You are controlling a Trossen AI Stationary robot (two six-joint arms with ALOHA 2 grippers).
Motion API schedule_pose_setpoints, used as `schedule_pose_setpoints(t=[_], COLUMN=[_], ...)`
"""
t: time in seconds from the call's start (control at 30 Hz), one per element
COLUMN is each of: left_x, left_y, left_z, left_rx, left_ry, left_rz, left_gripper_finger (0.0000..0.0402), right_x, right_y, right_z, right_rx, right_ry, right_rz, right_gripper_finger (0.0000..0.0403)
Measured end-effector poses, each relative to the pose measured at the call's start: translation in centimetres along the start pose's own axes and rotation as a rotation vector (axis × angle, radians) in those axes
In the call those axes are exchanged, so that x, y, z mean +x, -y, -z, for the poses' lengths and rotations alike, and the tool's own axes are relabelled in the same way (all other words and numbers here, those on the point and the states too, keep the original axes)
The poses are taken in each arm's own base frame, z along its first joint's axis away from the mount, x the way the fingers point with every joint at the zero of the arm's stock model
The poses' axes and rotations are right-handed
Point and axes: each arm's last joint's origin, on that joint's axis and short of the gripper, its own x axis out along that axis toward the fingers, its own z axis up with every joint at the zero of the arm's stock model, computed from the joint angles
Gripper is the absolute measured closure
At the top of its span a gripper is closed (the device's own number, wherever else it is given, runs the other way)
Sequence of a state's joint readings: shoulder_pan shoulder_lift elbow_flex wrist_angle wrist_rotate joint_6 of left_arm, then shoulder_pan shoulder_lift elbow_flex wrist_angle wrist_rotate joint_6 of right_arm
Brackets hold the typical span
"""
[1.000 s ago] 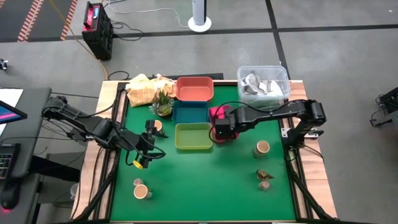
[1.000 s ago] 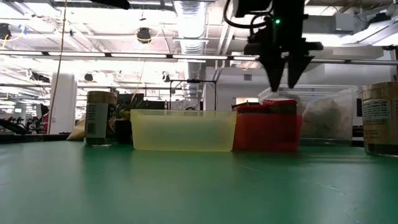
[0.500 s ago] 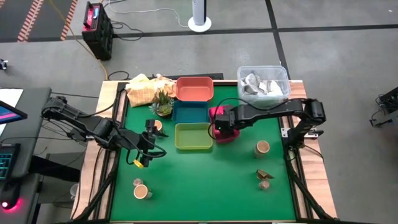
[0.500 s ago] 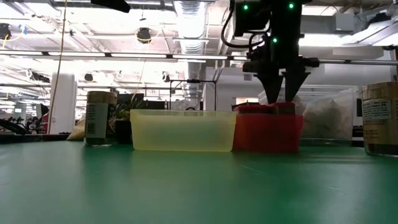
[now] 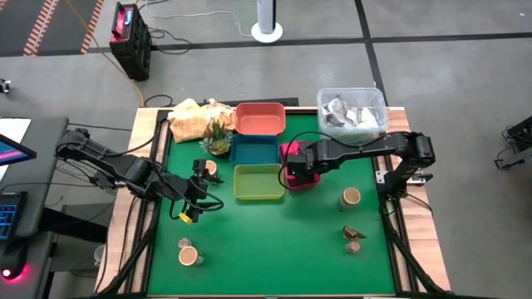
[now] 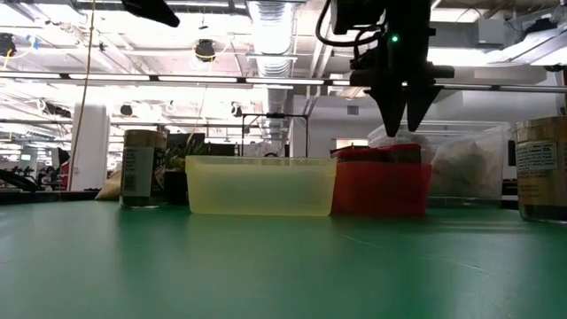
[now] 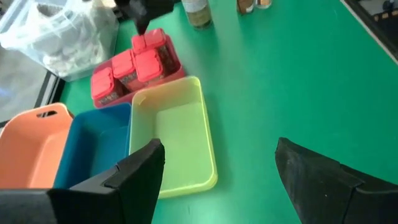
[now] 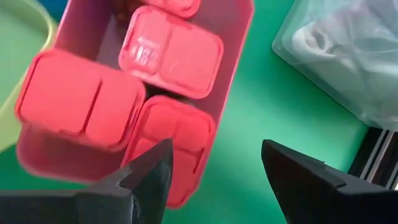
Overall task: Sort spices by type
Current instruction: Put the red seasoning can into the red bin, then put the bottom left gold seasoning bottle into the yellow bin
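Note:
Several magenta square blocks [image 8: 174, 53] stand packed in a magenta tray [image 5: 290, 151], right of the yellow-green tray [image 5: 258, 183]. My right gripper [image 8: 214, 180] hangs open just above those blocks, pointing down, and shows over the tray in the low view [image 6: 403, 120]. Round tan jars stand on the green mat at the left [image 5: 209, 167], near left [image 5: 190, 255] and right [image 5: 351, 198]. Small brown pieces [image 5: 353, 235] lie at the near right. My left gripper [image 5: 202, 198] waits open above the mat, left of the yellow-green tray, with nothing between its fingers [image 7: 217, 180].
A blue tray [image 5: 253, 150] and an orange tray [image 5: 260, 118] sit in line behind the yellow-green one. A small green plant [image 5: 219, 137] and yellow cloth [image 5: 193, 116] are at the far left. A clear bin [image 5: 352, 110] stands at the far right. Open mat lies toward the near edge.
My right gripper has dipped down onto the blocks in the magenta tray and come back up a little. Its fingers have stayed apart.

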State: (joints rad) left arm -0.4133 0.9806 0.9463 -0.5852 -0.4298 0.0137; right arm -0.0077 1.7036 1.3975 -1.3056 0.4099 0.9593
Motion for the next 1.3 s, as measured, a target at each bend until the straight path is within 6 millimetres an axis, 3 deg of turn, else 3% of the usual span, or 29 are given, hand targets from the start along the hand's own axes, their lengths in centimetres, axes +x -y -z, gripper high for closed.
schedule_pose_setpoints(t=[0.2,0.4,0.73,0.93,1.13,1.3], left_x=[-0.6,-1.0,2.4,2.5,1.2,-0.2], left_y=[0.0,-0.3,-3.5,-4.3,-3.4,-0.2], left_z=[1.1,2.3,3.1,3.6,2.2,0.1], left_rx=[-0.03,-0.149,-0.29,-0.315,-0.356,-0.293], left_ry=[-0.091,-0.216,-0.356,-0.425,-0.43,-0.403], left_rz=[0.086,0.076,-0.011,0.065,0.15,0.293], left_gripper_finger=[0.0111,0.0111,0.0111,0.0111,0.0111,0.0111], right_x=[-2.5,-5.4,-7.0,-7.2,-7.2,-7.3], right_y=[-0.3,-1.9,-4.1,-7.0,-8.1,-8.1], right_z=[1.6,4.0,2.7,4.8,5.8,5.8], right_rx=[-0.051,-0.123,-0.359,-0.469,-0.459,-0.44], right_ry=[0.069,0.298,0.557,0.748,0.886,0.914], right_rz=[-0.108,-0.197,-0.332,-0.517,-0.55,-0.537], right_gripper_finger=[0.0124,0.0124,0.0124,0.0124,0.0124,0.0124])
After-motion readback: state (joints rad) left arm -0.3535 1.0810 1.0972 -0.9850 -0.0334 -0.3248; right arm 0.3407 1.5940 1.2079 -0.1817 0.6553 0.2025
